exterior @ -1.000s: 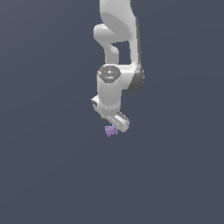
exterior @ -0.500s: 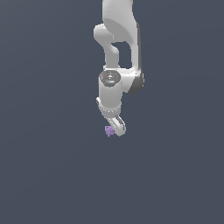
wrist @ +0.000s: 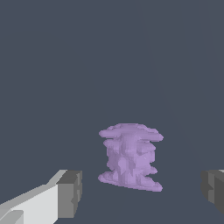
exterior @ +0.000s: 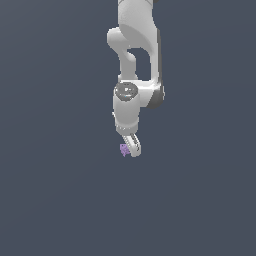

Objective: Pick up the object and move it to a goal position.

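On the flat dark grey-blue floor, just below my arm's wrist, sits the small light-purple lumpy object, a stubby stack of ragged, flanged layers. In the exterior view it peeks out beside the tip of the white two-finger gripper, on that view's left, apparently touching or nearly touching it; I cannot tell which from there. The wrist view settles more: the fingers are spread wide, one dark grey pad showing at one edge of the picture and the other at the opposite edge, with the purple object between them and clear gaps on both sides. So the gripper holds nothing yet.

I judge this to be the end of the approach, right before the grasp. The object lies a little ahead of the line joining the pads, so I would first bring the gripper further over and down until the pads flank its middle, then close on it gently. Its uneven flanges could let it twist or slip, so a centred squeeze matters before any lift toward the goal, which I cannot see marked anywhere.
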`<move>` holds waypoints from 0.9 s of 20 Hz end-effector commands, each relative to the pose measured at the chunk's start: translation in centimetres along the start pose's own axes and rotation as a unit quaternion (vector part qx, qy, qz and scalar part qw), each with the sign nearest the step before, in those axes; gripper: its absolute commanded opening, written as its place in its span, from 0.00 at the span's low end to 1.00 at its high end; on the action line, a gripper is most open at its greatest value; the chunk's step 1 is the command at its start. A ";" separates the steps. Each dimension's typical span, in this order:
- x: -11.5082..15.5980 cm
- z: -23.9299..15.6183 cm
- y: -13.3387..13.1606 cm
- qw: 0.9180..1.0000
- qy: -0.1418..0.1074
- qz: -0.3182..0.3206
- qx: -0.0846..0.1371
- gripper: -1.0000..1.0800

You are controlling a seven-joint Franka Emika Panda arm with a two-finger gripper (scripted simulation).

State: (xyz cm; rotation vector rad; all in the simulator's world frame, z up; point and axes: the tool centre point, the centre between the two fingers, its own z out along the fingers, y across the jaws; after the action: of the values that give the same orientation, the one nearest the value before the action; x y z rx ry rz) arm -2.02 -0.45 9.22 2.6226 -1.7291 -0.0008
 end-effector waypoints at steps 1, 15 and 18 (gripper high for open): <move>0.0 0.1 0.0 1.000 0.000 0.008 0.000 0.96; -0.1 4.0 0.1 1.000 0.000 0.009 0.000 0.96; 0.0 4.9 0.1 1.000 0.000 0.009 0.000 0.96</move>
State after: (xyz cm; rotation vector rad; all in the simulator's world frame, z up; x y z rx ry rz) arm -2.19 -0.46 4.78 2.6062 -1.7523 -0.0018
